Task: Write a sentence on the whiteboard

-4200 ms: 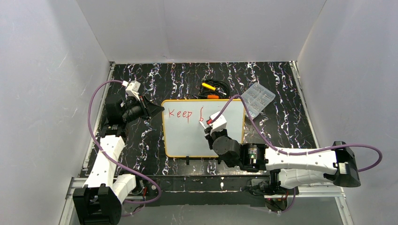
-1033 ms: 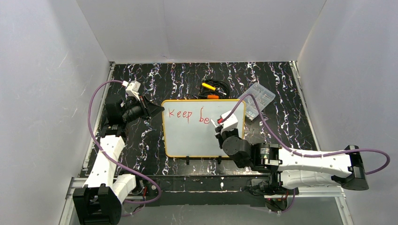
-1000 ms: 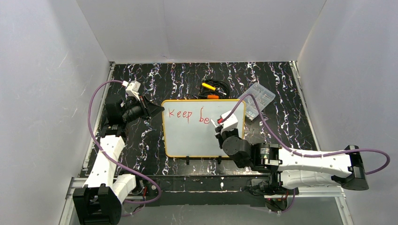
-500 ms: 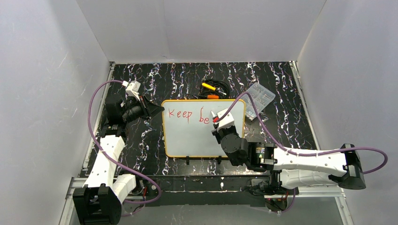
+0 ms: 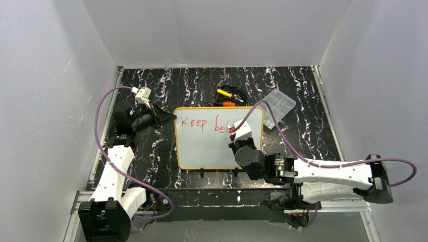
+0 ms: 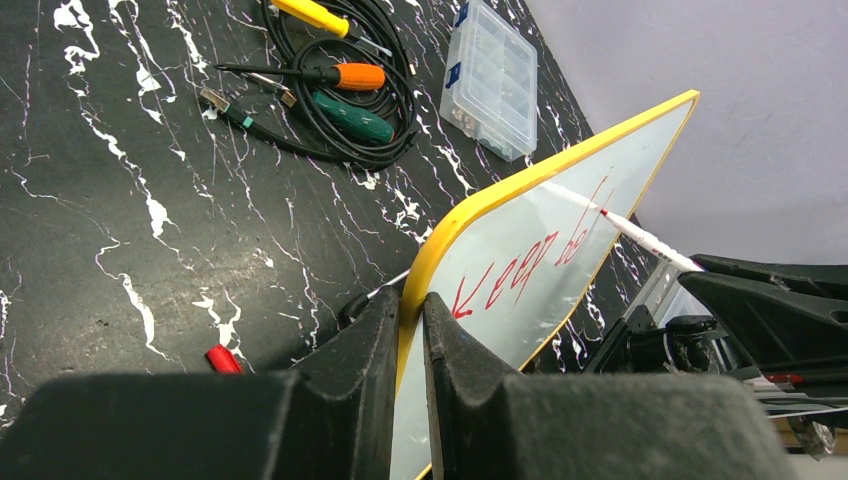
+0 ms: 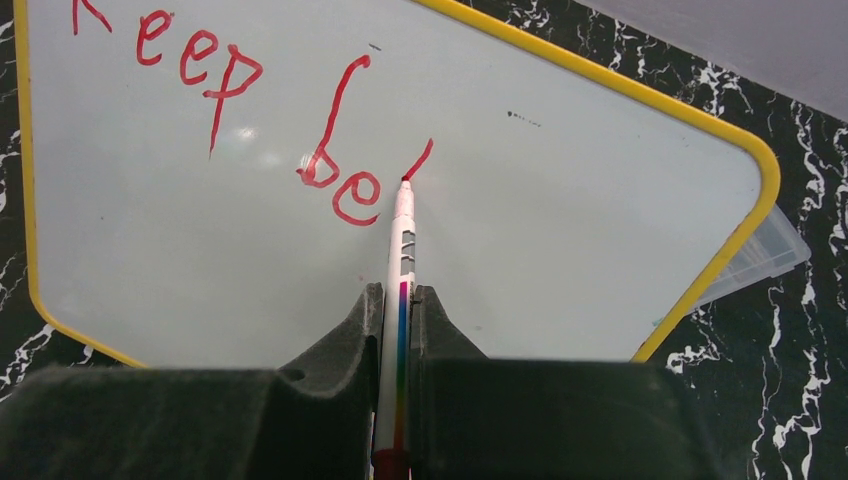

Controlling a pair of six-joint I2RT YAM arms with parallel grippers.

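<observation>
We see the left gripper (image 6: pixel 412 305) clamped on the whiteboard (image 5: pixel 212 146) at its ten-o'clock corner, mid-table. The right gripper (image 7: pixel 400 295) pinches a red marker (image 7: pixel 403 230), tip touching the board at three o'clock of the sentence (image 5: pixel 194 122), "Keep be".

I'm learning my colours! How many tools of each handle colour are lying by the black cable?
Yellow handle: 1
Orange handle: 1
Green handle: 1
Total: 3 tools

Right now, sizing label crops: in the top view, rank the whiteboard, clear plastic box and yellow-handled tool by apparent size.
1. whiteboard
2. clear plastic box
3. yellow-handled tool, clearly smallest
</observation>
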